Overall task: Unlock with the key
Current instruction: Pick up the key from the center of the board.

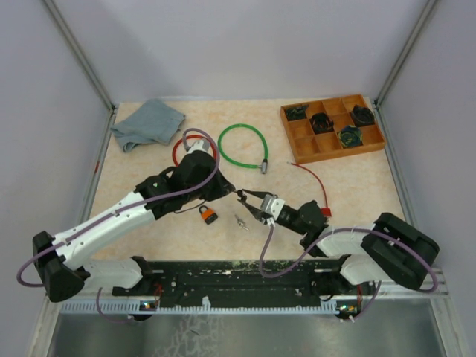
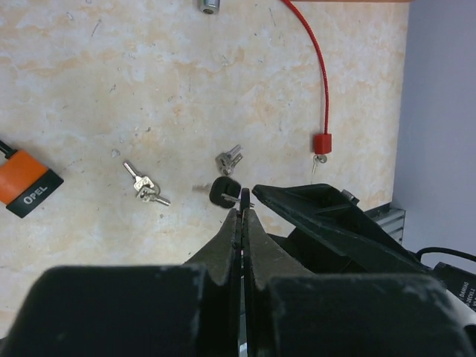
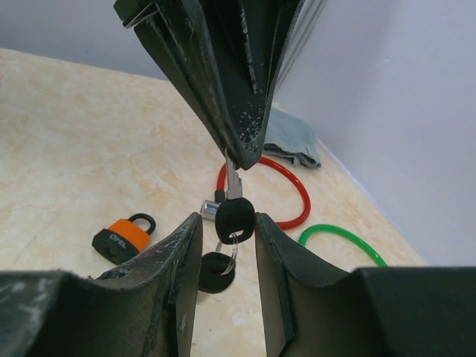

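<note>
One padlock, two loose key bunches; left claw pinches one key, right claw slightly parted around it, loose keys on tabletop beneath

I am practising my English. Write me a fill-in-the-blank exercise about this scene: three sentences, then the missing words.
1. The padlock is black and ____.
2. The left claw is shut on the blade of a key whose head is ____.
3. The cable ring nearest the wooden tray is ____.

Missing words: orange; black; green.
</note>
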Robot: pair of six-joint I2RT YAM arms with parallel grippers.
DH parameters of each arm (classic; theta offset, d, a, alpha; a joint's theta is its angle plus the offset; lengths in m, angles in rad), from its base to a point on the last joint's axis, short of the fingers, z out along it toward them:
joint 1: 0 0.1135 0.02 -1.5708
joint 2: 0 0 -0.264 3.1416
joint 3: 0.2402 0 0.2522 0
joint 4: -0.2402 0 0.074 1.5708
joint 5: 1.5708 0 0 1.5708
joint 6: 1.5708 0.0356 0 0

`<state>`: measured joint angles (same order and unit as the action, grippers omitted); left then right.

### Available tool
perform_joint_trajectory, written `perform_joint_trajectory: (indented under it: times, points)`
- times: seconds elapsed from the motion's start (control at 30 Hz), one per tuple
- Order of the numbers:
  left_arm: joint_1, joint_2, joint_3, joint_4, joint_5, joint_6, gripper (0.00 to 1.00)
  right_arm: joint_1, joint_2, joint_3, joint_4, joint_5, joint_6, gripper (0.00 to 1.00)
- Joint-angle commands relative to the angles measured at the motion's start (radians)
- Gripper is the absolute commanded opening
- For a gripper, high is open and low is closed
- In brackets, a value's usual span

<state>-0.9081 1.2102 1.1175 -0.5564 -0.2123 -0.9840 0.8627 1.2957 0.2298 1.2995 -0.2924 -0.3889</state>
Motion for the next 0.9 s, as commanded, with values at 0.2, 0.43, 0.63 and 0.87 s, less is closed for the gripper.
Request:
perform_joint_trajectory:
  times: [0.2, 0.43, 0.63, 0.87]
  points:
    - [0.001, -0.020, 0.008, 0.005, 0.035, -0.063, 0.00, 0.025, 0.095, 0.018, 0.141, 0.036, -0.052, 0.33]
    - [0.002, -0.014, -0.019, 0.034, 0.066, -0.111, 0.00, 0.035, 0.148, 0.022, 0.208, 0.037, -0.049, 0.28]
    - [0.009, -0.014, -0.025, 0.015, 0.043, -0.145, 0.00, 0.041, 0.161, 0.007, 0.257, 0.048, -0.033, 0.12]
    - [0.023, -0.066, -0.076, 0.042, -0.034, -0.125, 0.19, 0.042, 0.090, 0.002, 0.164, 0.029, 0.104, 0.00]
